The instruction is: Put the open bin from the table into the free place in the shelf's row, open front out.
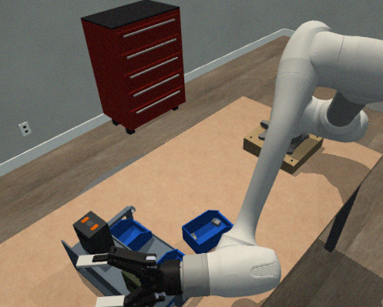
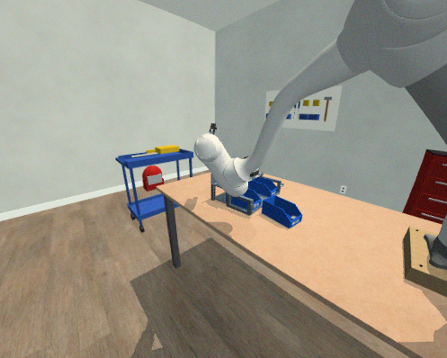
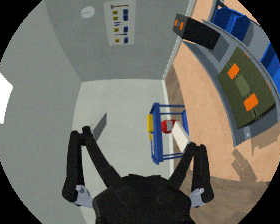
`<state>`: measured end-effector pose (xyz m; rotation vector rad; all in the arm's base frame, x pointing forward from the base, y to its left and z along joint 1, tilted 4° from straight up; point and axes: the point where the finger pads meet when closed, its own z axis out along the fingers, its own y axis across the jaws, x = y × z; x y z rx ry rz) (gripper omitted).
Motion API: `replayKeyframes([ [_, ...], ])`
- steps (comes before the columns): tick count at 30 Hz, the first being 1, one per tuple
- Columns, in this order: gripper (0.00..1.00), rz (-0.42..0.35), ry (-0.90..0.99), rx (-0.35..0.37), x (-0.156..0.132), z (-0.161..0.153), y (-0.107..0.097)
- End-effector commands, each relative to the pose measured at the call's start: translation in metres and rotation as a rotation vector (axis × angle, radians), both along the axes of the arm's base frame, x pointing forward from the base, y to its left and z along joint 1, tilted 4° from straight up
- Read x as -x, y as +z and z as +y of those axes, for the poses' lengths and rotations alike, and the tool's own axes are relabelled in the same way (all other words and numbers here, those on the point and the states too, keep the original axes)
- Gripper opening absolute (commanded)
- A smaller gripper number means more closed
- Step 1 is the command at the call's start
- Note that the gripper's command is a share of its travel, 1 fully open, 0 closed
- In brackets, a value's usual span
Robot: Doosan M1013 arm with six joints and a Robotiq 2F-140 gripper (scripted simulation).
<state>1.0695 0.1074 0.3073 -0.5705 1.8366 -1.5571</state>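
Note:
The blue open bin [image 1: 206, 234] [image 2: 279, 211] stands level on the table beside the shelf, with small grey parts inside. The grey shelf [image 1: 161, 247] [image 2: 241, 205] [image 3: 256, 39] holds a blue bin [image 1: 130, 234] [image 2: 265, 187] [image 3: 230, 21] at one end and another blue bin [image 1: 171, 256] [image 2: 251, 198] [image 3: 277, 64] farther along, partly hidden by the arm in the top view. Bare shelf floor shows between them. My gripper [image 1: 100, 281] [image 3: 141, 123] is open and empty. It points sideways above the shelf's rear side, away from the table bin; its fingers are mostly hidden in the exterior view.
A dark box [image 1: 92, 233] [image 3: 197, 32] with orange marks and an olive box [image 1: 131, 279] [image 3: 245, 89] stand on the shelf's upper board. The robot's base block [image 1: 283, 148] [image 2: 418, 265] is at the table's far end. A blue cart [image 2: 156, 158] [image 3: 157, 132] stands beyond the table.

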Motion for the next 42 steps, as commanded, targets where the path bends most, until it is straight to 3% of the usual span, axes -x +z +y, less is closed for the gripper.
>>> replayKeyframes([
  [1,1.0,-0.003,-0.003,-0.014,0.005,0.0,0.005],
  [23,1.0,-0.023,-0.025,-0.125,0.051,-0.001,0.037],
  [42,1.0,-0.049,-0.052,-0.271,0.114,-0.002,0.072],
])
